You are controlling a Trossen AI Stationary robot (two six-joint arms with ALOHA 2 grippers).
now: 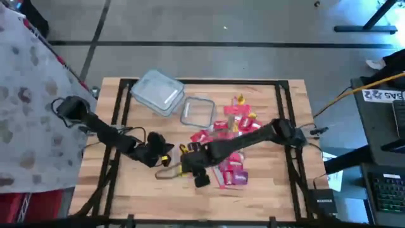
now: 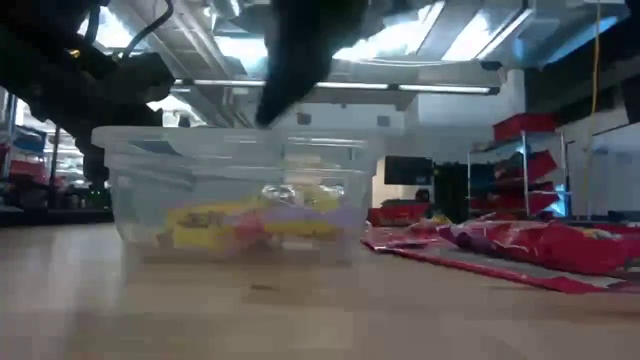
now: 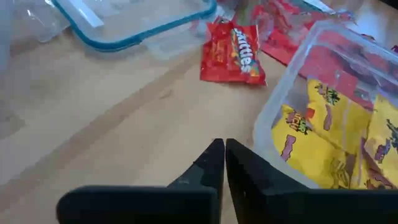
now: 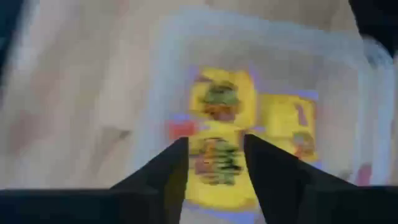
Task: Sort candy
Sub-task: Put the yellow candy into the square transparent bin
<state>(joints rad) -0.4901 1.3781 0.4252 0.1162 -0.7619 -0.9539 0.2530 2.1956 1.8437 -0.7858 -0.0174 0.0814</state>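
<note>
Right gripper (image 4: pixel 214 163) hangs over the tub (image 4: pixel 155 93), fingers part-open above a yellow packet (image 4: pixel 219 163). I'd close them on it, not on the rim. Left gripper (image 3: pixel 224 163) sits beside it, fingers pressed together.

Red and pink candy packets (image 1: pixel 231 142) are lying flat in a loose heap on the wooden table (image 1: pixel 126 190), just beside the clear tub (image 3: pixel 323 106). Yellow packets (image 3: pixel 329 137) are lying inside that tub. One red packet (image 3: pixel 231 53) is lying apart, near the tub's corner.
</note>
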